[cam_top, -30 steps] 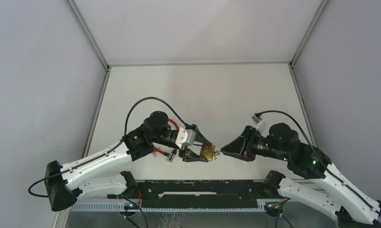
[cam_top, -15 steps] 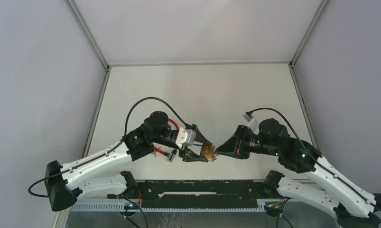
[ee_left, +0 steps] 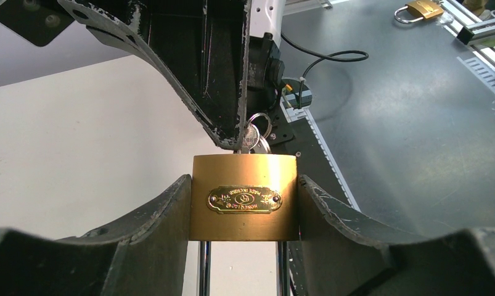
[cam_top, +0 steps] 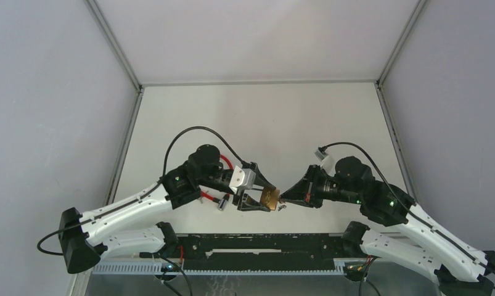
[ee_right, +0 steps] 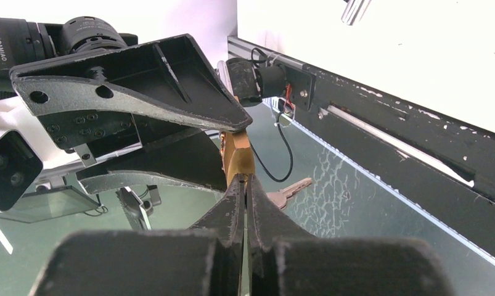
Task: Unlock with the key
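Satin brass padlock (ee_left: 243, 176), polished chrome shackle (ee_left: 203, 271), scuffed matt black plastic fingers (ee_left: 149, 231), matt off-white table (cam_top: 263, 123)

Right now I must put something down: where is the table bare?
Bare: the far half of the table, up to the back wall. Crowded: the near middle, where the left pincer holds the padlock at the right pincer's tip.

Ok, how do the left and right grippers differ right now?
The left gripper stands wide, clamped on the brass padlock; the right gripper is shut, its fingers together. The left gripper holds the padlock by its sides; the right gripper's tips meet its keyhole end, beside the keys. Whether the right gripper pinches a key is hidden. Both grippers meet at the padlock.
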